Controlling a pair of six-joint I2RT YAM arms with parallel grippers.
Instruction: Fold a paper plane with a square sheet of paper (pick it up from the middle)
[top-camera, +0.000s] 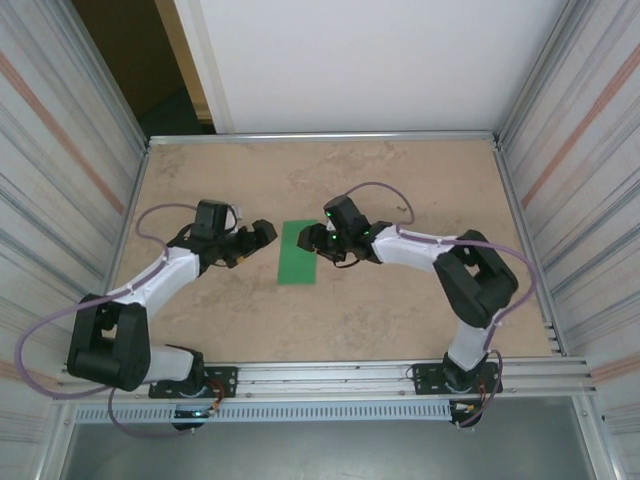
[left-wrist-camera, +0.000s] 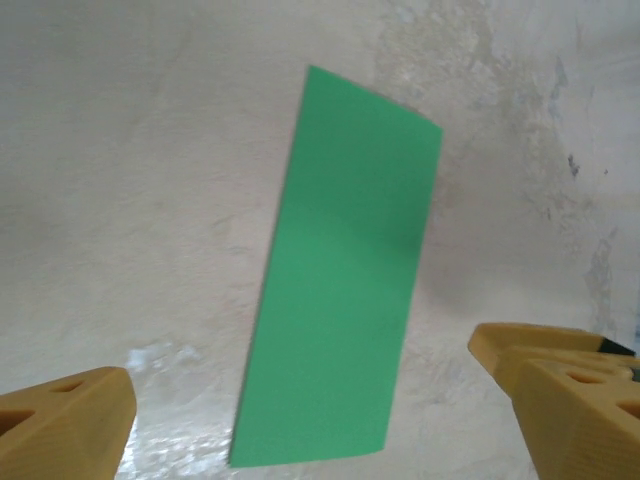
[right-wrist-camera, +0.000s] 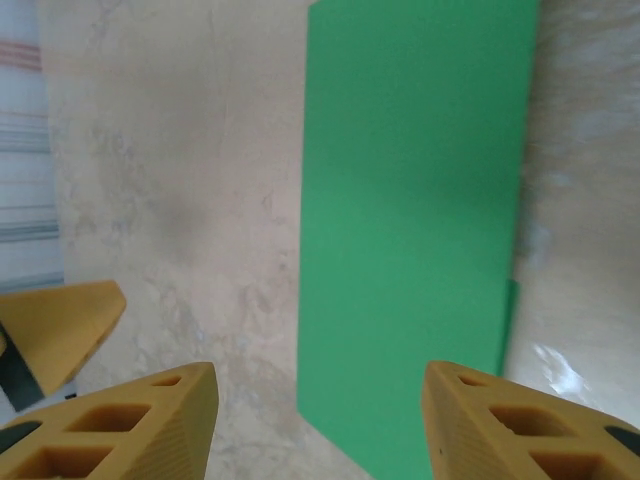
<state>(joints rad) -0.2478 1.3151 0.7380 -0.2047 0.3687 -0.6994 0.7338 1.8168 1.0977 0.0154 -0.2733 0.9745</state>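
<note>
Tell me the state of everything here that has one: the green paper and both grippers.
paper: folded into a narrow rectangle, lying flat on the table, not held.
left gripper: open, empty, just left of the paper.
right gripper: open, empty, at the paper's right edge.

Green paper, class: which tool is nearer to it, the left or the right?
Right. The right tool hangs over the paper's right edge; the left tool sits just off its left edge.
</note>
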